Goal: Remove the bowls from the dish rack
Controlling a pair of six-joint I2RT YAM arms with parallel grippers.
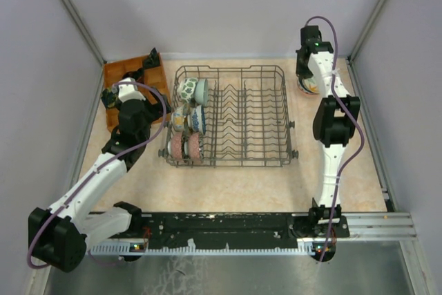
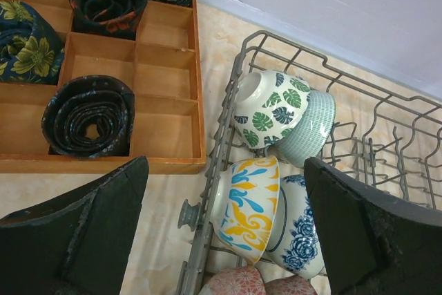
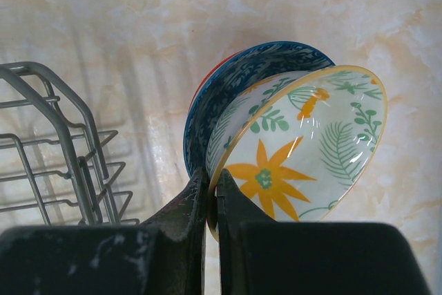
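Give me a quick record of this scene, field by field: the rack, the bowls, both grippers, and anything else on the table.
dish rack: mid-table, right part bare
bowls in rack: six, on edge, paired along its left side
left gripper: open, left of those bowls
right gripper: shut on flower bowl rim; bowl tilted against blue bowl, right of rack
tray: wooden, left of rack, holds rolled cloths
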